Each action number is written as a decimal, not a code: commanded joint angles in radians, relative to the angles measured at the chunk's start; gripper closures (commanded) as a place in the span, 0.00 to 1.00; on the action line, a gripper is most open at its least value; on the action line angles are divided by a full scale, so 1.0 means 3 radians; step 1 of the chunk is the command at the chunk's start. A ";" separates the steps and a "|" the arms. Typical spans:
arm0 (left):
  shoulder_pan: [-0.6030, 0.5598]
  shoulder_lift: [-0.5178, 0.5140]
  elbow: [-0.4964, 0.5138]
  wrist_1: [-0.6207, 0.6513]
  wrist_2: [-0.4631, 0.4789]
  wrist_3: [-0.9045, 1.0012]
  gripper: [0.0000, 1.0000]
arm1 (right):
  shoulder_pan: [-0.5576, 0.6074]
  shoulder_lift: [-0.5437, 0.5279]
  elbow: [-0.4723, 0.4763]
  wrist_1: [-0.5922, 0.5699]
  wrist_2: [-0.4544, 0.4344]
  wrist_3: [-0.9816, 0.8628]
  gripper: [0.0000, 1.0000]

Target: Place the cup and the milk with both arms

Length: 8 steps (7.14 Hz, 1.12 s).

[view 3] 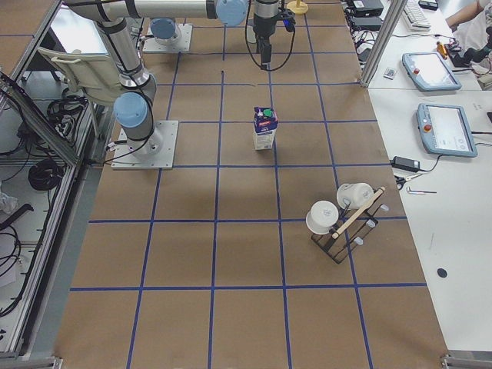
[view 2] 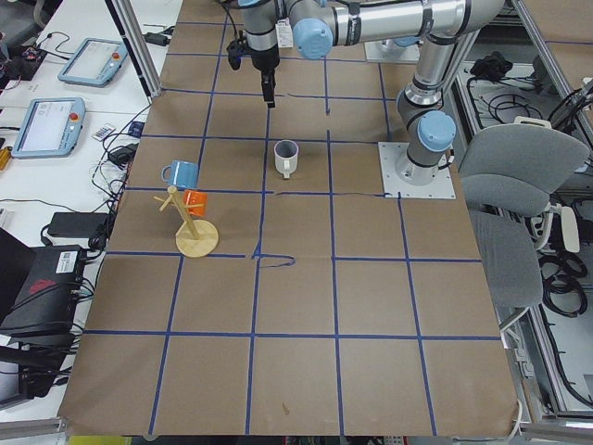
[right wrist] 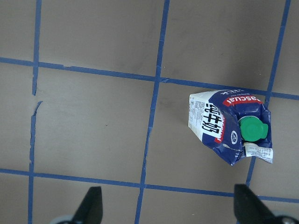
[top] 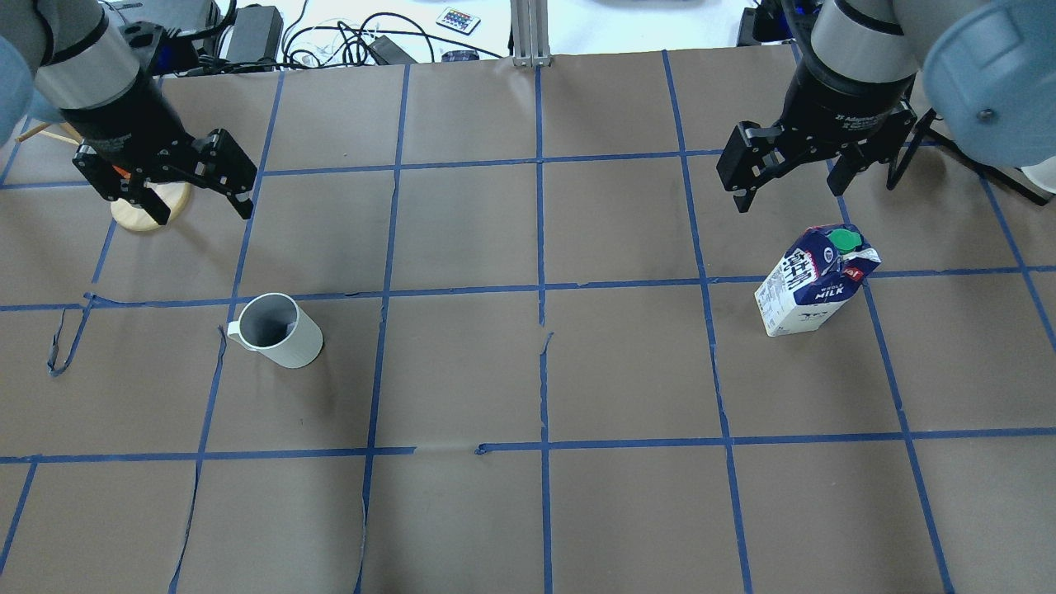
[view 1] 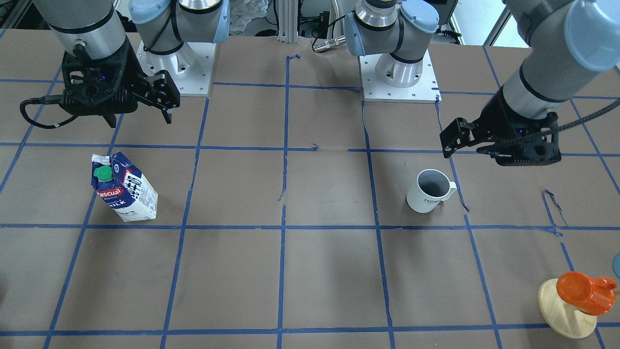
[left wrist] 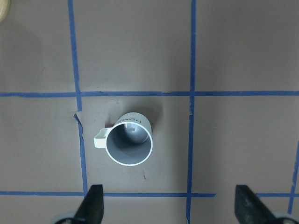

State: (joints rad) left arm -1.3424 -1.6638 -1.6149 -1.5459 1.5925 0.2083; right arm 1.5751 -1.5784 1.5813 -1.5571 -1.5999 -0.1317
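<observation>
The white cup (top: pixel 276 330) stands upright on the brown table, handle toward the table's left end; it also shows in the front view (view 1: pixel 428 191) and the left wrist view (left wrist: pixel 129 144). My left gripper (top: pixel 194 190) hangs open and empty above the table, beyond the cup; its fingertips (left wrist: pixel 93 207) frame the bottom of the wrist view. The milk (top: pixel 813 280) carton stands upright, green cap up (view 1: pixel 125 194), (right wrist: pixel 229 126). My right gripper (top: pixel 788 177) hangs open and empty above the table, beyond the carton.
A wooden mug tree (view 1: pixel 564 310) with an orange mug (view 1: pixel 583 291) stands at the far left corner, partly under my left gripper in the overhead view. Another rack with white cups (view 3: pixel 342 219) stands toward the table's right end. Blue tape lines grid the table.
</observation>
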 commanded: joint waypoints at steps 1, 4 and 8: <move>0.0331 -0.0068 -0.0800 0.0965 0.0010 0.0353 0.00 | -0.0009 0.0000 -0.0004 -0.0005 0.0000 -0.0001 0.00; 0.0415 -0.0323 -0.1111 0.1333 0.0091 0.0436 0.00 | -0.0090 0.0010 -0.0004 -0.0051 0.0005 -0.0011 0.00; 0.0435 -0.0391 -0.1126 0.1103 0.0071 -0.0423 0.28 | -0.0301 0.0010 -0.0010 -0.0041 0.0056 0.0030 0.00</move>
State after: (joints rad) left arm -1.2139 -1.7818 -1.9531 -1.2051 1.6195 0.2210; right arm 1.4869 -1.5758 1.5754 -1.5701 -1.5866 -0.1286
